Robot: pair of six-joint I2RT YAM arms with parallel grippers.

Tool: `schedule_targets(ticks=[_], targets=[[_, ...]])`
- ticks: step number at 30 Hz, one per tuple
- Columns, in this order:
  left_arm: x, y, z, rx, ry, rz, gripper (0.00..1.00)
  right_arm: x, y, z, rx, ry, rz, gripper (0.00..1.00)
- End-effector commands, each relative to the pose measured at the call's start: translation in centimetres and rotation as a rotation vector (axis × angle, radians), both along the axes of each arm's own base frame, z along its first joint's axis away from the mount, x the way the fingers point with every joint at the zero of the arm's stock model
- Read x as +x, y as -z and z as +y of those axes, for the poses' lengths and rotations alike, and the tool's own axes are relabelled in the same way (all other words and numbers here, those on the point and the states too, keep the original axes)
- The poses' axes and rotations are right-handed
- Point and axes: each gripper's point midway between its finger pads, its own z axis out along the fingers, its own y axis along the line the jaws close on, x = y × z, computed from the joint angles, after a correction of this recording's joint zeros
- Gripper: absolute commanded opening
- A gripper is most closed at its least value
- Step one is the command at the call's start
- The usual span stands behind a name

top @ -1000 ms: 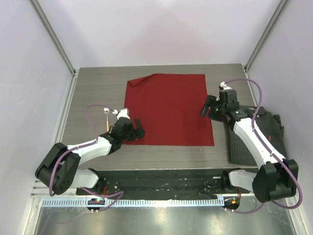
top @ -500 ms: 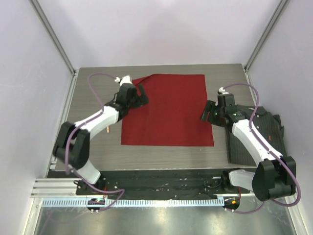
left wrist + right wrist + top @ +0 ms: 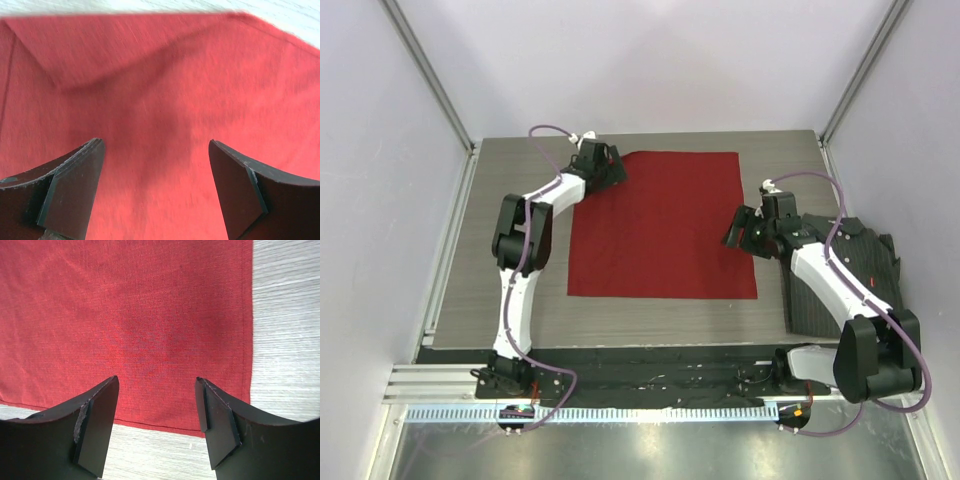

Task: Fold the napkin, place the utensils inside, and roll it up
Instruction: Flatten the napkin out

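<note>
Two white-and-black jointed arms [image 3: 825, 278], looping purple cables [image 3: 548, 128], dark wedge-shaped jaws with scuffed edges.

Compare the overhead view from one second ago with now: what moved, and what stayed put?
The left gripper swept from the near-left edge of the napkin to its far-left corner, jaws open, gripping nothing. The right gripper barely shifted at the right edge, open. Napkin and shirt stayed put.
</note>
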Motion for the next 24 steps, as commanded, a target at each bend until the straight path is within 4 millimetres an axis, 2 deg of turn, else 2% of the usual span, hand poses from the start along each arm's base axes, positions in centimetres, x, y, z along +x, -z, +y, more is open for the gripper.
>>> schedule_targets(ticks=[1, 6, 7, 9, 13, 14, 19, 24], targets=[[3.2, -1.4, 1.2, -0.022, -0.003, -0.046, 0.9, 1.2, -0.3, 0.7, 0.029, -0.017, -0.027, 0.7], [5.1, 0.4, 2.3, -0.028, -0.016, -0.04, 0.9, 1.7, 0.0, 0.9, 0.032, -0.025, -0.016, 0.7], [5.8, -0.3, 2.1, -0.03, -0.008, -0.064, 0.9, 1.9, 0.0, 1.0, 0.033, -0.026, -0.017, 0.7], [6.8, -0.1, 2.3, -0.033, 0.0, -0.092, 0.9, 1.9, 0.6, 1.1, 0.037, -0.029, -0.002, 0.7], [9.4, -2.2, 2.0, -0.037, 0.017, -0.215, 0.91, 2.0, 1.6, 1.3, 0.041, -0.031, 0.021, 0.7], [9.5, -2.4, 1.4, -0.049, 0.051, -0.221, 0.91, 2.1, 1.8, 1.3, 0.041, -0.03, 0.023, 0.7], [11.8, -7.0, 0.7, -0.077, 0.073, -0.397, 0.91, 1.9, 3.1, 1.3, 0.033, -0.029, 0.057, 0.7], [13.3, -10.4, 2.4, -0.03, 0.02, -0.508, 0.92, 1.9, 3.3, 1.5, 0.031, -0.033, 0.066, 0.7]])
